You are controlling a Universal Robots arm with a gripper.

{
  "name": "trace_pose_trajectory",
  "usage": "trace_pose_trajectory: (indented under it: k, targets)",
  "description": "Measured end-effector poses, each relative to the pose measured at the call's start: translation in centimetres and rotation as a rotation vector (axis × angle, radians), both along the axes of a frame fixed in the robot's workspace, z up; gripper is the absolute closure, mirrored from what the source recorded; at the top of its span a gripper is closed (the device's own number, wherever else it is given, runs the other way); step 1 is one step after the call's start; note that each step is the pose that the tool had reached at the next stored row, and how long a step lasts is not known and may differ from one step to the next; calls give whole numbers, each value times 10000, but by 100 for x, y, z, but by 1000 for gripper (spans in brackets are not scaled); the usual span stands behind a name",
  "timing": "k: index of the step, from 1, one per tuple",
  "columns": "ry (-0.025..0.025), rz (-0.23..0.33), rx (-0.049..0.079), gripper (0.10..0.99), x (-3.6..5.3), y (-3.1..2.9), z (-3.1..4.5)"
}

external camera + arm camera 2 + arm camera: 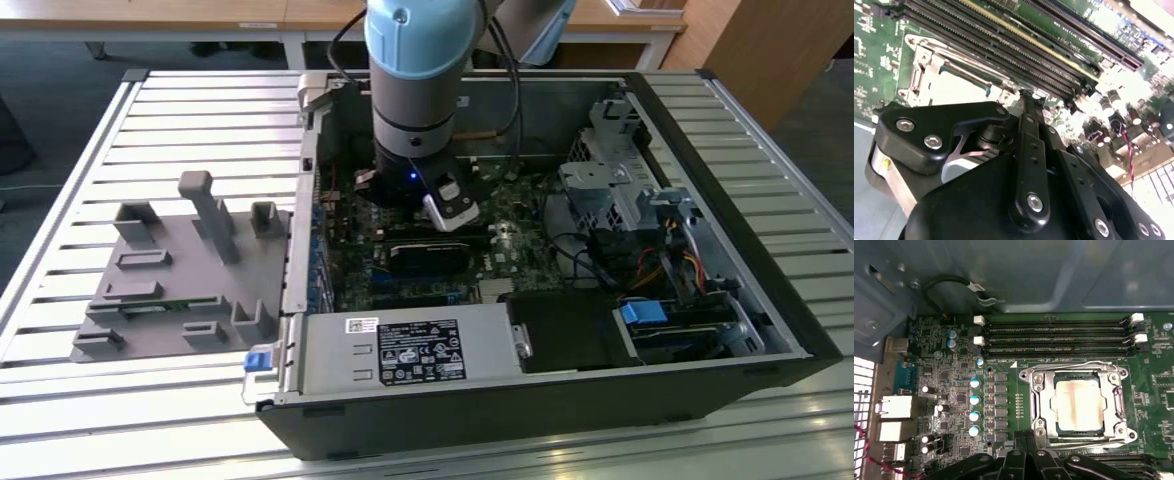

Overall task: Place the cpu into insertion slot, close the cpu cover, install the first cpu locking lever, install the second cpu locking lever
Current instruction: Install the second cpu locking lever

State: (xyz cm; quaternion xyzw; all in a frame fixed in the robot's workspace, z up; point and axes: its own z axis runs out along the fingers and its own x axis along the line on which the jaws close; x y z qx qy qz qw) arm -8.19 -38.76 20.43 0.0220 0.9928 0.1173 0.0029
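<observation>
In the first wrist view the cpu, a pale square chip with a brownish stain, lies in the insertion slot. The cpu cover, a metal frame, lies flat over its edges. A thin locking lever runs along the socket's side by the memory slots, and another lever along the opposite side. My gripper stands shut just off that second side, holding nothing. The second wrist view has its fingertips beside the socket frame. In the exterior view the gripper is down inside the open computer case.
Long memory slots run beside the socket, and capacitors stand on its other side. A black card, a power supply, a drive cage and cables crowd the case. A grey fixture sits outside on the slatted table.
</observation>
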Motion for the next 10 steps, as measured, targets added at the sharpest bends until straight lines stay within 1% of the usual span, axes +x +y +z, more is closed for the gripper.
trace_pose_trajectory:
  k: [6, 10]
  targets:
    - [0, 0, 0, 980, 0, 0, 88]
    - [-2, 0, 3, 980, 0, 1, 102]
